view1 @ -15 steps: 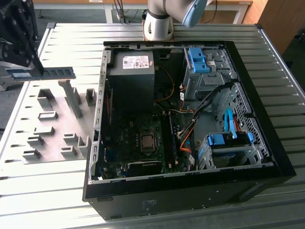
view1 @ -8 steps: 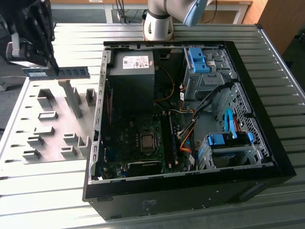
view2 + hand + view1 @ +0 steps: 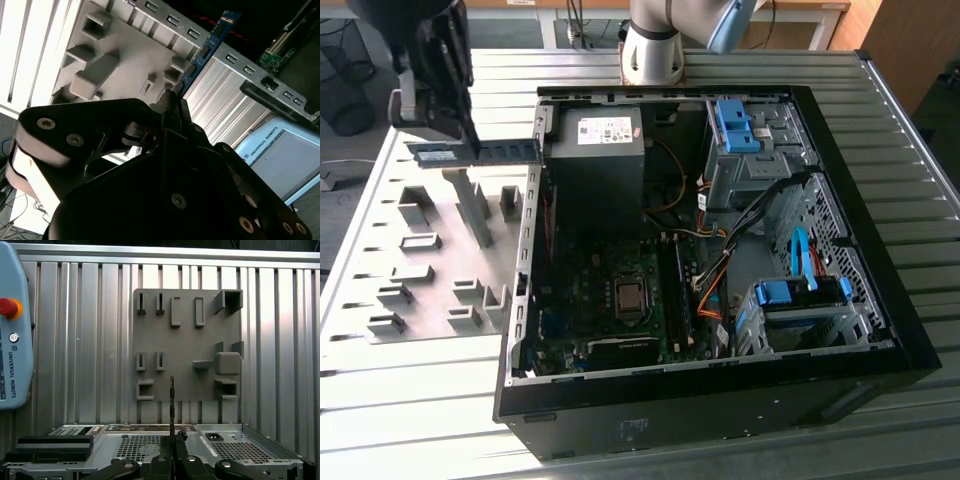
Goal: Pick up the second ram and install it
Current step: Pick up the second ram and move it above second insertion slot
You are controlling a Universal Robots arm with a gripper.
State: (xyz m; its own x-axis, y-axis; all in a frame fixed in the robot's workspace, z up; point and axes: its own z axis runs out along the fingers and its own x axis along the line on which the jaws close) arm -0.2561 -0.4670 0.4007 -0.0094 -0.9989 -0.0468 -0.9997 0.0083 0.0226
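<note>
arm (image 3: pixel 655 50): silver tube, blue cap | claw (image 3: pixel 172 102): black, round screws

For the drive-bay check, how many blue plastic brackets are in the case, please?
2: far blue bracket beside the power supply; near blue bracket at the exterior view's right. Others may be hidden.

Beside the computer case (image 3: pixel 910 345), the gripped stretch of the second ram (image 3: pixel 505 150) is hidden within the hand (image 3: pixel 465 145), whose upper body runs off the exterior view's top edge.

Raised tool (image 3: pixel 470 138), tightly clamped.
</note>
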